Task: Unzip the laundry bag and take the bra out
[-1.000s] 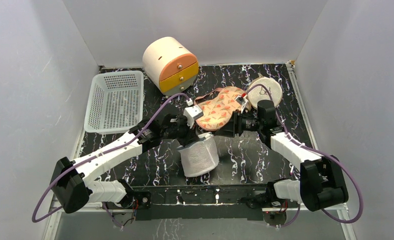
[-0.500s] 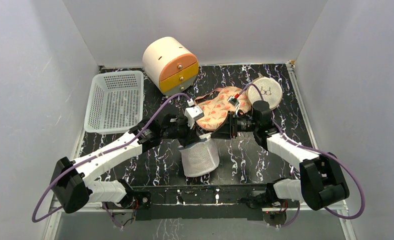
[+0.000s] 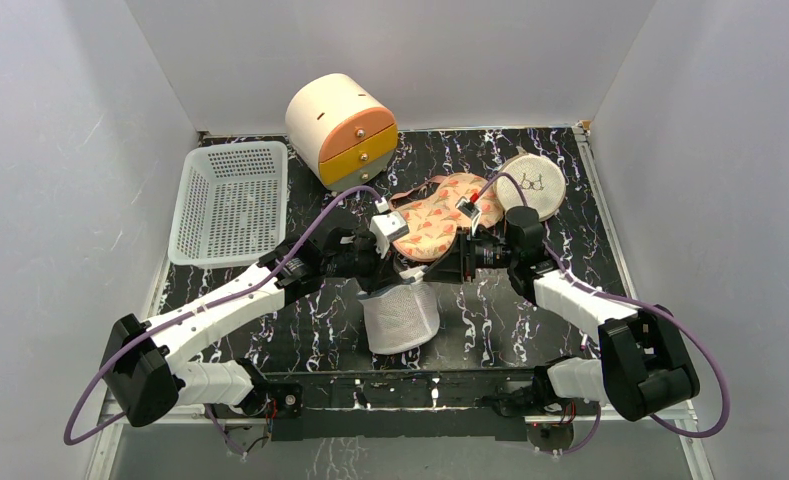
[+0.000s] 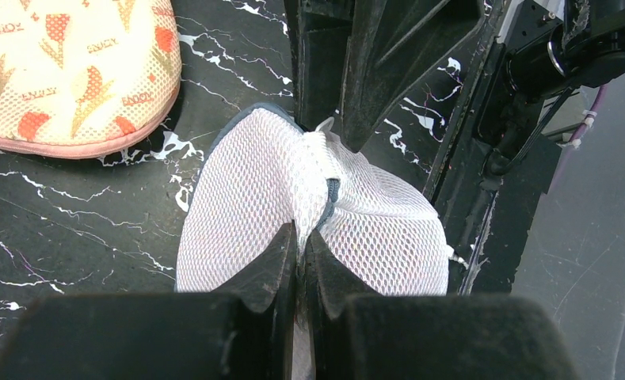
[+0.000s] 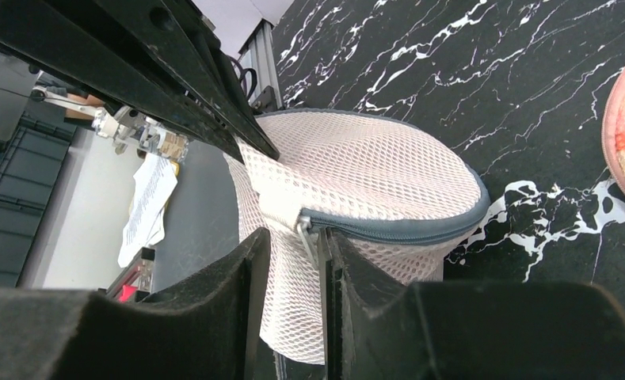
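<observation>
The white mesh laundry bag [image 3: 400, 318] stands near the table's front middle, its blue-grey zip band [image 5: 420, 229] closed round the rim. My left gripper [image 4: 301, 231] is shut on a pinched fold of mesh at the bag's top [image 4: 245, 198]; in the top view it [image 3: 398, 272] sits at the bag's upper edge. My right gripper [image 5: 297, 237] is slightly open, its fingers either side of the metal zipper pull [image 5: 305, 236], which hangs close to the right-hand finger. In the top view it [image 3: 434, 272] meets the bag from the right. No bra shows; the bag's inside is hidden.
A cream padded piece with orange tulip print and pink edging [image 3: 435, 215] lies just behind the grippers. A beige round mesh pouch [image 3: 533, 182] is at back right. A white perforated basket [image 3: 228, 200] is at left. A cream drawer box with orange drawers [image 3: 342, 130] stands at back.
My right gripper has moved only slightly at the bag's rim, closing in on the zipper pull. The left gripper has kept its pinch on the mesh.
</observation>
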Controlling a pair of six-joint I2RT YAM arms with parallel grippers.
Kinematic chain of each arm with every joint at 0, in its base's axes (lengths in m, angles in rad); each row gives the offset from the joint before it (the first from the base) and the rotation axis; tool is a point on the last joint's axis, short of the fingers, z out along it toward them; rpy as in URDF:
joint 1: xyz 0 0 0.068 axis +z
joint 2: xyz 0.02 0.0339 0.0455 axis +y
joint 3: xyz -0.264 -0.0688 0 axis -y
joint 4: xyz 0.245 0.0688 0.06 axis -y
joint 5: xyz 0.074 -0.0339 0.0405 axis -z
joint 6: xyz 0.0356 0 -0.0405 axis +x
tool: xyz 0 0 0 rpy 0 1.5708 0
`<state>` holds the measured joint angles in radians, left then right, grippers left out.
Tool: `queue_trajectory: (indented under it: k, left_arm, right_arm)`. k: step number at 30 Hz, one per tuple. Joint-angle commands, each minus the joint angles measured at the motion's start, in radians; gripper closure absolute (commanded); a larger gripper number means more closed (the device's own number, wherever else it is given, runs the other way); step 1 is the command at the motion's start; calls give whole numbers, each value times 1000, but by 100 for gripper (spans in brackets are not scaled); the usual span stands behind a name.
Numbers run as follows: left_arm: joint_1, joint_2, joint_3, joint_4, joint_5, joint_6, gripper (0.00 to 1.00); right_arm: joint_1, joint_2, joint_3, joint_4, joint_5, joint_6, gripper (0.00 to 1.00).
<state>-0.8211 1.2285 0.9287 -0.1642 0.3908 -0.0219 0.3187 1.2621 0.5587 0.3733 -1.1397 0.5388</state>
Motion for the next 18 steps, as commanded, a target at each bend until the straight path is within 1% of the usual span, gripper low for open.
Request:
queue_trajectory:
  k: [1,5,12,15,18]
  left_arm:
    - [3,-48,0,43,33,5,100]
    - [6,-42,3,46,38,3,100]
    - [9,-40,4,46,49,0,100]
    - [10,-43,1,47,48,0,100]
    - [11,-47,1,44,43,2,100]
  right_arm:
    - [0,-17,-19,58,3,-20,75]
    - [0,-13,-17,71,15,-14,81]
    - [0,1,-10,108,23,4,83]
    - [0,5,-6,112,23,9,89]
    - [1,-4,7,63,37,-24,97]
